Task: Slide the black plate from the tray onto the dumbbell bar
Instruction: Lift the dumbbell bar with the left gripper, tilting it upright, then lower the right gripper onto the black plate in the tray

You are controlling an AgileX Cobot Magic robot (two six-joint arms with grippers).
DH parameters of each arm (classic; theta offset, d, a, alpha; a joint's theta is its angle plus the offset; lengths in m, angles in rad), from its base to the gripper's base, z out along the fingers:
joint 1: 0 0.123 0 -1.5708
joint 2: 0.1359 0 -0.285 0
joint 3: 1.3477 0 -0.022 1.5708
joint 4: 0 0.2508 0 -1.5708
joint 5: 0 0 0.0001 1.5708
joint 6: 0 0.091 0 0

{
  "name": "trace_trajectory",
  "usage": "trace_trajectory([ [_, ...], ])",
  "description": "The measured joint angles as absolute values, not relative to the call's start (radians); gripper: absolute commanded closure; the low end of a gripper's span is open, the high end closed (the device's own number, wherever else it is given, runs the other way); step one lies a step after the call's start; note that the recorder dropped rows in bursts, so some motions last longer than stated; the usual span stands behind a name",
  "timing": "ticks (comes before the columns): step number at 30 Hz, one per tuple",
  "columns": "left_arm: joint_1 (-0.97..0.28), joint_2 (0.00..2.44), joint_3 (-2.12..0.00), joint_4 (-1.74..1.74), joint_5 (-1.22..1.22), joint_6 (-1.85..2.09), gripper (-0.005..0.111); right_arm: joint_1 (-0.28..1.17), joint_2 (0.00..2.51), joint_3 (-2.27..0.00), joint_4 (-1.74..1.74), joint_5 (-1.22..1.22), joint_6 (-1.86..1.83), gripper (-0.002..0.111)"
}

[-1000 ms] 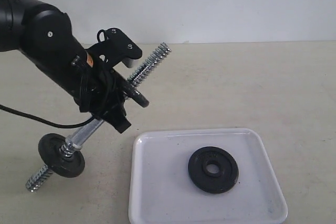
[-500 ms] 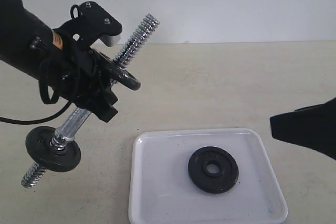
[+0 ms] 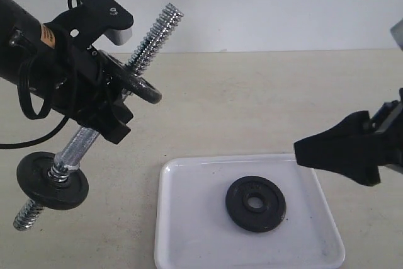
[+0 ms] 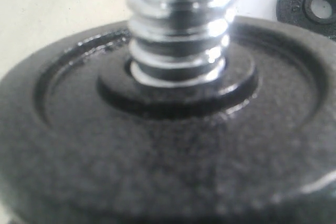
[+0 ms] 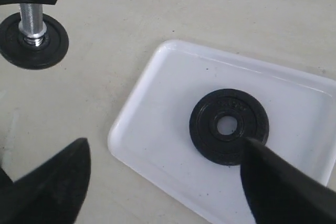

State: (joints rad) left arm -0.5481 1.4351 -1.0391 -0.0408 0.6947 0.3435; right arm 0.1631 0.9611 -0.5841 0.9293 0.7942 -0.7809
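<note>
Exterior: beige table (image 3: 264, 92), white wall; left gripper (image 3: 101, 118) clenched on the raised, tilted dumbbell bar (image 3: 151, 33); black plate (image 3: 255, 203) flat in the tray (image 3: 182, 244), not yet lifted; right gripper (image 3: 310, 149) near the tray's edge | Left wrist: fitted disc (image 4: 157, 156) on the thread; plate's raised lettering unreadable | Right wrist: jaws spread, empty; pickup and threading remain.
</note>
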Motion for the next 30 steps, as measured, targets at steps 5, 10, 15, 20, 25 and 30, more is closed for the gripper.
trace_trajectory([
  [5,-0.548,1.435,-1.039,-0.043,0.699,0.344,0.102,0.268,1.027,-0.584,0.929,0.735,-0.783,0.029],
  [10,-0.548,1.435,-1.039,-0.045,0.703,0.344,0.102,0.382,1.088,-0.584,0.928,0.668,-0.783,0.038],
  [15,-0.548,1.435,-1.039,-0.045,0.710,0.344,0.102,0.447,1.132,-0.634,0.840,0.649,-0.784,0.045],
  [20,-0.548,1.435,-1.039,-0.045,0.720,0.344,0.102,0.458,1.139,-0.713,0.613,0.636,-0.784,0.045],
  [25,-0.548,1.435,-1.039,-0.045,0.728,0.344,0.102,0.458,1.139,-0.750,0.268,0.606,-0.784,0.045],
  [30,-0.548,1.435,-1.039,-0.045,0.728,0.344,0.102,0.458,1.145,-0.755,0.011,0.600,-0.787,0.045],
])
